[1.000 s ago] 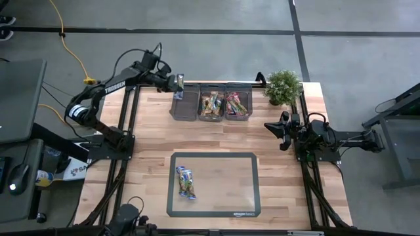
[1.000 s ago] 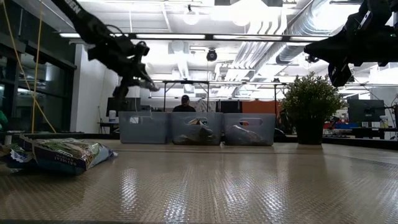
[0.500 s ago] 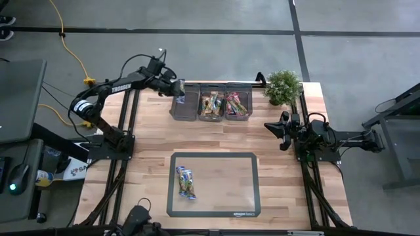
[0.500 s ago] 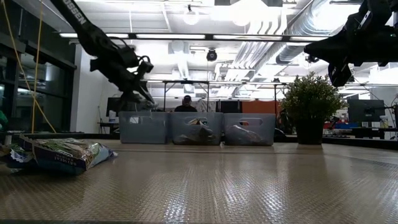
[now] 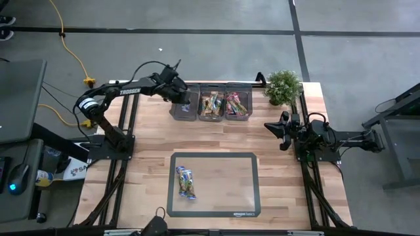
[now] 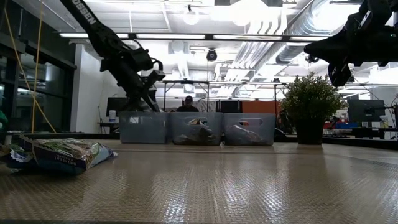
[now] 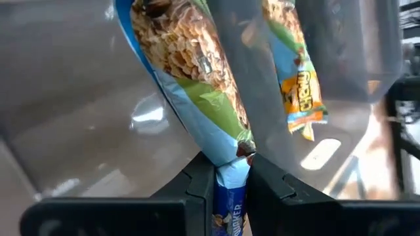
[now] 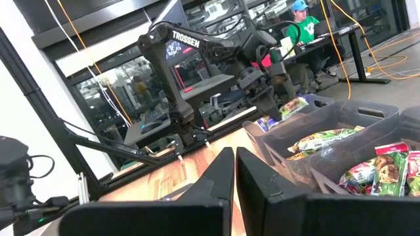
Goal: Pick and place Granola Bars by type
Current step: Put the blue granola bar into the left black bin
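My left gripper (image 5: 183,98) reaches down into the leftmost of three dark grey bins (image 5: 184,111) at the table's far edge, shut on a blue-wrapped granola bar (image 7: 197,78). The middle bin (image 5: 211,103) holds green and orange bars. The right bin (image 5: 237,103) holds pink and red ones. Two more bars (image 5: 186,181) lie flat on the framed mat (image 5: 216,213) near the front, and they show large in the low view (image 6: 59,154). My right gripper (image 5: 275,130) hovers shut at the table's right side, holding nothing. My left gripper pinches the blue bar partway along its length between its two fingers (image 7: 197,187). It comes slanting down from the far left. The bar points ahead of the fingers into the left bin (image 7: 79,131). Whether its far end touches the bin floor does not show.
A potted plant (image 5: 283,85) stands at the far right corner beside the bins. The bare wooden table (image 5: 151,131) lies between bins and mat. A person (image 6: 185,102) sits in the room behind the bins.
My left gripper, still shut on the blue bar, has moved from beyond the table's far edge toward the near right. It has also dropped from above the bins down into the leftmost bin. The right arm has kept still.
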Robot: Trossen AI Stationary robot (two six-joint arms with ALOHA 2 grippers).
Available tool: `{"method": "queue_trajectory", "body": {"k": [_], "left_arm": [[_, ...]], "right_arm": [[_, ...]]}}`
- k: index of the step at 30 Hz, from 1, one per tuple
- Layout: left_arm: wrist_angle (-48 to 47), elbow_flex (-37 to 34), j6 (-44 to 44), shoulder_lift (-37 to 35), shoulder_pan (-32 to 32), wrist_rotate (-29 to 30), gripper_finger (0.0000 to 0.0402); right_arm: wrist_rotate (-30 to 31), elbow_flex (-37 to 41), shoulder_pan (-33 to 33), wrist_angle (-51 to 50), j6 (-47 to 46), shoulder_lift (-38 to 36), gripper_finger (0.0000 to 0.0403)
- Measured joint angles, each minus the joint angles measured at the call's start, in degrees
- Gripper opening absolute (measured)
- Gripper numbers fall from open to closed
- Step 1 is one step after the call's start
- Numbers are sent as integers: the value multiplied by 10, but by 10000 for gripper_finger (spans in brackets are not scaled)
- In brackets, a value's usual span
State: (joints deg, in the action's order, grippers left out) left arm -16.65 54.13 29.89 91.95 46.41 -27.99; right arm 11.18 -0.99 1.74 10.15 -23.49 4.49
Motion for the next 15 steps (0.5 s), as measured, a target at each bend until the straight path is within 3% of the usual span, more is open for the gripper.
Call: {"method": "queue_trajectory", "body": {"k": [5,15], "left_arm": [[2,12,6,1,-20,42,58],[2,15,22,1,-23,44,58]], "right_arm": [[0,0,0,0,0,0,0],[0,0,0,0,0,0,0]]}}
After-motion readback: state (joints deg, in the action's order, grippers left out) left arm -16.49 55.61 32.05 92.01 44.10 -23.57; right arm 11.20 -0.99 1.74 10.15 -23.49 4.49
